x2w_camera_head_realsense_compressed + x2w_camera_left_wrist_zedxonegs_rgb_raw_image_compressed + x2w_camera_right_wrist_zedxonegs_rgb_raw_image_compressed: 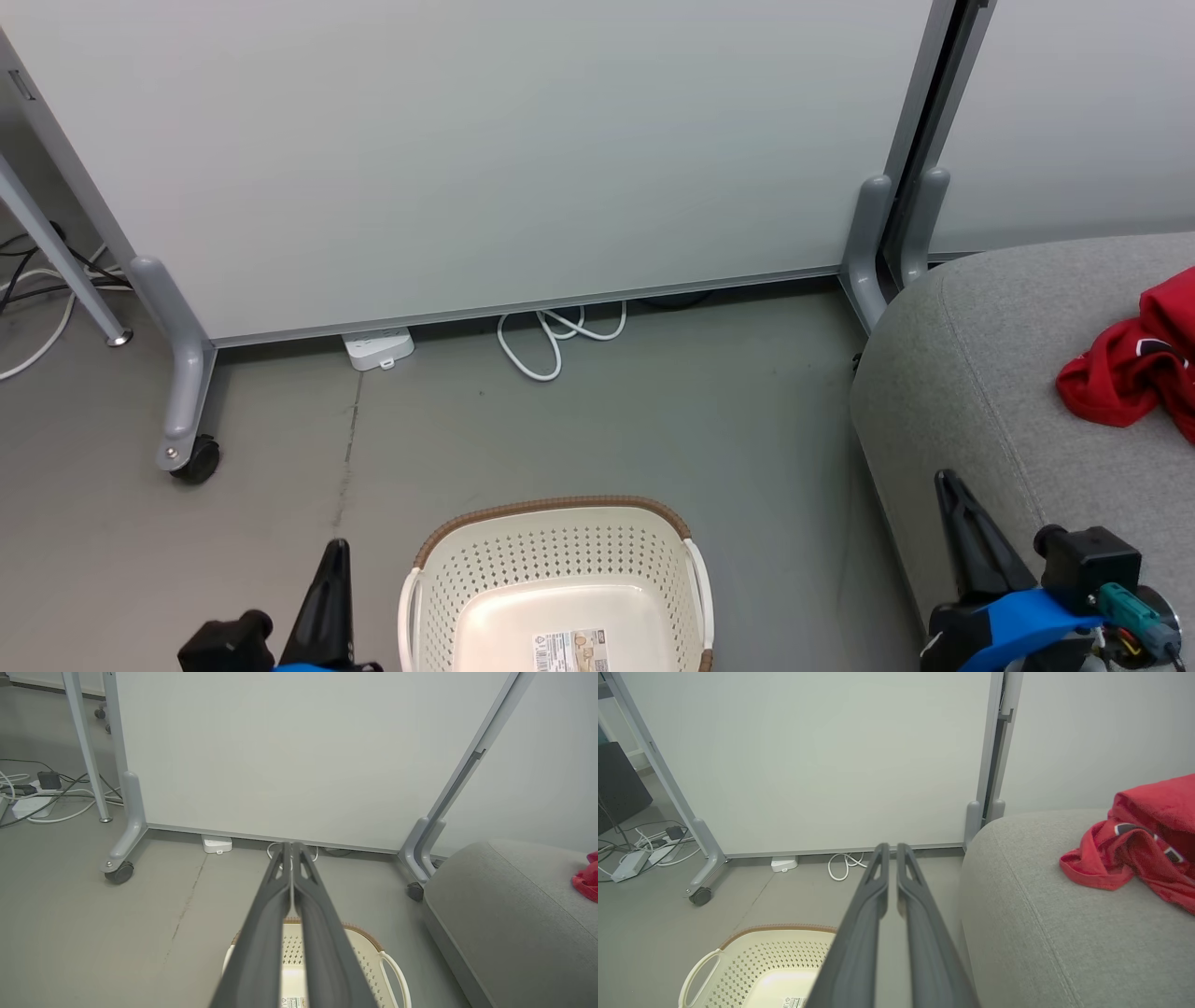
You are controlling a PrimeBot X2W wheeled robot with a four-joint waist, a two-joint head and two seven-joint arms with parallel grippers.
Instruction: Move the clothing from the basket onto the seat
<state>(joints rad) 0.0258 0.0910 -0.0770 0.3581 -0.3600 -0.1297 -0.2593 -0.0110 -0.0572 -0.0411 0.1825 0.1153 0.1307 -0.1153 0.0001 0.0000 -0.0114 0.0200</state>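
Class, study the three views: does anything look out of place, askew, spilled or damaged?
Nothing is spilled or broken. The red clothing lies in a crumpled heap on the grey seat, the basket stands upright, and a white cable loops loose on the floor near a power strip.

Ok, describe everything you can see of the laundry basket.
The basket is cream-white plastic, its walls punched with small holes, with a brown woven-look rim and a white loop handle on each side. It stands upright on the grey floor, left of the sofa, touching nothing else seen. Its visible inside holds just a paper label; the near edge is cut off.
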